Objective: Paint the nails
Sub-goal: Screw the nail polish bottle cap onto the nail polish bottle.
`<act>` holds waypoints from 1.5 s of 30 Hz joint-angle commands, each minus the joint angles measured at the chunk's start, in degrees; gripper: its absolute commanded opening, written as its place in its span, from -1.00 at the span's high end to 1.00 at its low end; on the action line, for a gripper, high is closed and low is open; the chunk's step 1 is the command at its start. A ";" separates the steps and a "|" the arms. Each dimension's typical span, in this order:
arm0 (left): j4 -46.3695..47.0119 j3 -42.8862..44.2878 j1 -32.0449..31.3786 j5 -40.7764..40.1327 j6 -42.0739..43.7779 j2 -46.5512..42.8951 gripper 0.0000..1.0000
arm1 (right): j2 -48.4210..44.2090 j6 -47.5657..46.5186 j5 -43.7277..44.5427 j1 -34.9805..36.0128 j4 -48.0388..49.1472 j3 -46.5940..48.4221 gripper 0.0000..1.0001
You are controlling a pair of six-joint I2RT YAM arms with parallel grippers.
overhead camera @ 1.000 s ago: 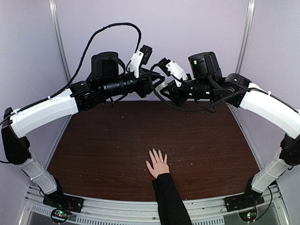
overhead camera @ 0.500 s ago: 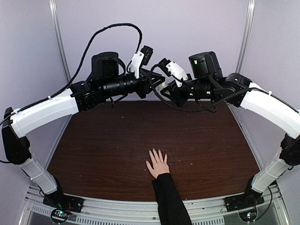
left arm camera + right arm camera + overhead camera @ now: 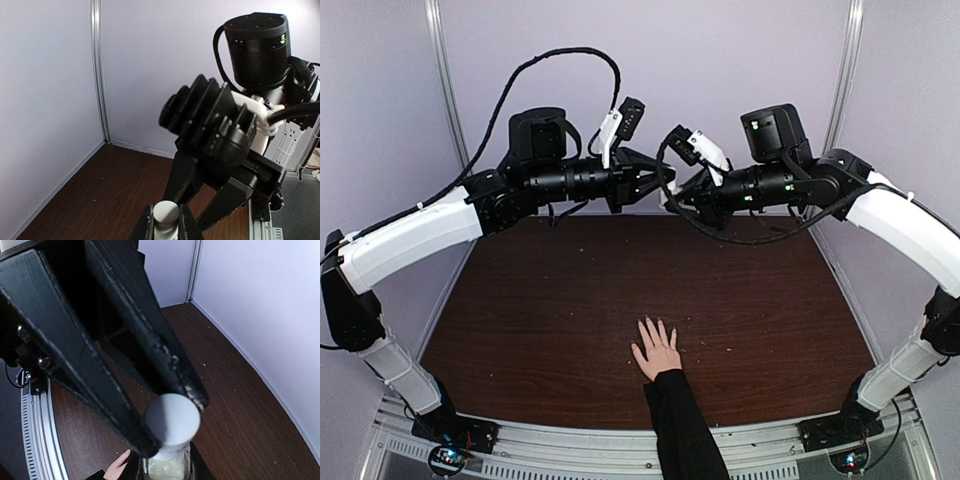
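A light-skinned hand (image 3: 657, 350) with spread fingers and a black sleeve (image 3: 682, 425) lies flat on the table's near middle; its nails are too small to make out there. One fingertip (image 3: 120, 462) shows in the right wrist view. High over the back of the table my two grippers meet tip to tip. My right gripper (image 3: 167, 471) is shut on a small clear bottle (image 3: 169, 469). My left gripper (image 3: 166, 222) is shut on the bottle's white cap (image 3: 166, 214), and its black fingers (image 3: 165, 355) flank that cap (image 3: 172, 420).
The dark brown table (image 3: 550, 300) carries small pale specks. Lilac walls with metal corner posts (image 3: 442, 70) enclose the back and sides. A black cable (image 3: 535, 70) loops above the left arm. The arm bases stand on the rail (image 3: 620, 440) at the near edge.
My left gripper has closed onto the white cap. The right wrist has shifted a little to the right. The hand on the table has stayed put.
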 commanded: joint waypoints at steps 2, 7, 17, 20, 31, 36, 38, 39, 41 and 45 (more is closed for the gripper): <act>-1.89 1.27 -0.52 10.60 -1.30 -0.14 1.00 | -2.33 -3.15 -11.38 -0.15 2.88 3.70 1.00; -2.05 1.43 -0.50 15.31 -1.48 -0.02 1.00 | -2.33 -5.18 -17.13 -0.23 1.03 5.05 1.00; -2.96 2.23 -0.50 25.91 -1.13 0.92 1.00 | -1.92 -9.19 -28.49 -0.29 -3.94 8.79 1.00; -2.93 2.54 -0.50 29.56 -1.28 1.46 1.00 | -1.64 -10.38 -31.97 -0.29 -5.27 9.90 1.00; -1.24 3.89 -0.49 39.21 -4.02 3.71 1.00 | -0.59 -11.58 -43.94 -0.26 -7.64 14.79 1.00; -1.52 4.61 -0.50 40.91 -4.52 4.57 1.00 | 0.02 -11.23 -46.65 -0.24 -7.83 16.89 1.00; -1.43 4.54 -0.50 41.05 -4.48 4.58 1.00 | 0.13 -11.26 -46.85 -0.24 -7.99 17.14 1.00; -1.52 4.49 -0.50 41.06 -4.41 4.47 1.00 | 0.13 -11.43 -46.78 -0.25 -8.20 17.15 1.00; -1.78 4.30 -0.47 40.75 -4.11 4.27 1.00 | 0.06 -11.70 -46.37 -0.24 -8.48 16.95 1.00; -3.24 4.14 -0.37 39.10 -2.44 3.31 0.76 | -0.22 -12.20 -44.94 -0.24 -8.77 16.07 1.00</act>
